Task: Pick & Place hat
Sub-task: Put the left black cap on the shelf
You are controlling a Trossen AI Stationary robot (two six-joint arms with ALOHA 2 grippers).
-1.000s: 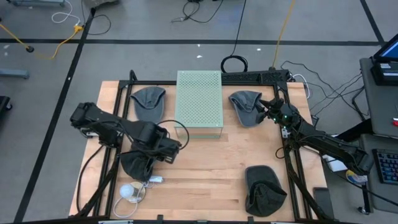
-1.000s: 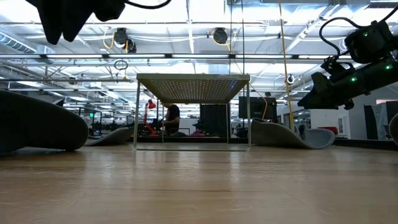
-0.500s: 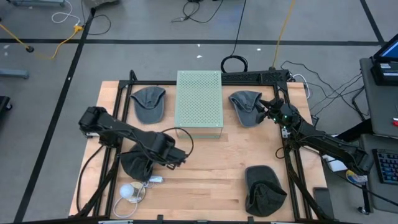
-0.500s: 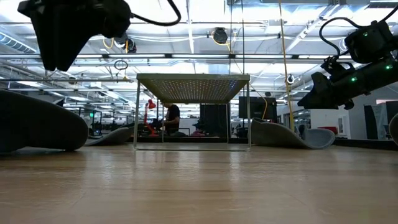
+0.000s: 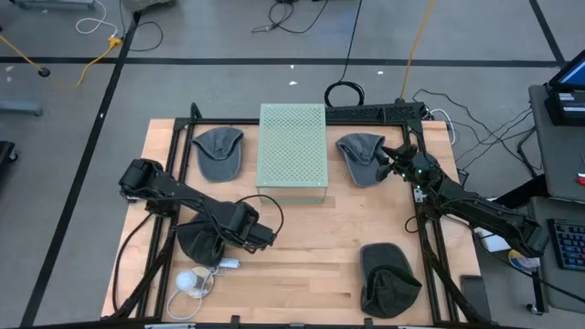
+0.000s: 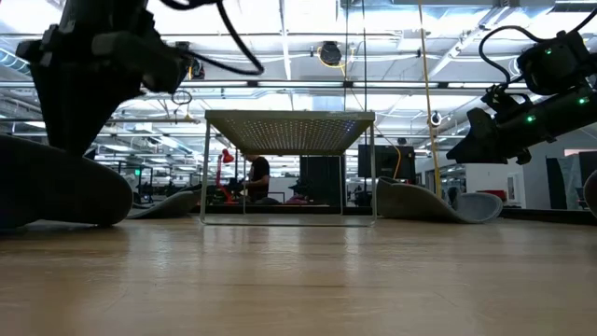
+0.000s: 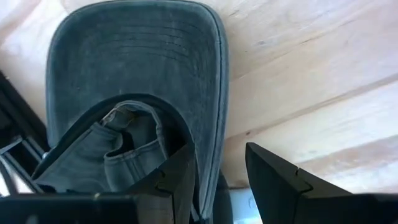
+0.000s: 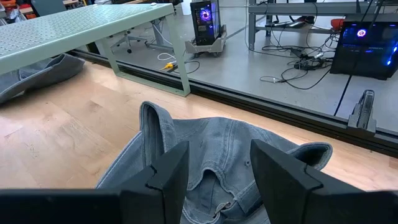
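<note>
- Hovering low over the near-left part of the desk [image 5: 302,251], the left claw [image 5: 222,245] sits just above a dark denim hat [image 5: 199,239], with its fingers spread.
- From the left wrist view, one finger [image 7: 177,180] overlaps the hat's crown opening and the other finger [image 7: 273,177] is over bare wood beside the brim [image 7: 134,43]; whether either finger touches the cloth cannot be told.
- That hat lies upside down, its hollow facing up and its adjusting strap showing inside.
- Just near of it, at the desk's near-left edge, lies a small white round object [image 5: 187,281] with a cable.
- At the far right of the desk, the right claw [image 5: 393,164] waits beside a second grey hat [image 5: 359,155], fingers spread; the right wrist view shows this hat [image 8: 211,162] directly ahead between the two fingers [image 8: 168,168], not gripped.
- A pale green perforated rack [image 5: 292,151] on thin legs stands at the middle far side of the desk.
- A third hat [image 5: 218,151] lies at the far left, just left of the rack.
- A fourth hat [image 5: 388,279] rests at the near right, well apart from both arms.
- Seen from the low view, the rack [image 6: 289,119] stands in the middle with hats lying to either side of it, and a person [image 6: 256,177] sits far off in the room behind.
</note>
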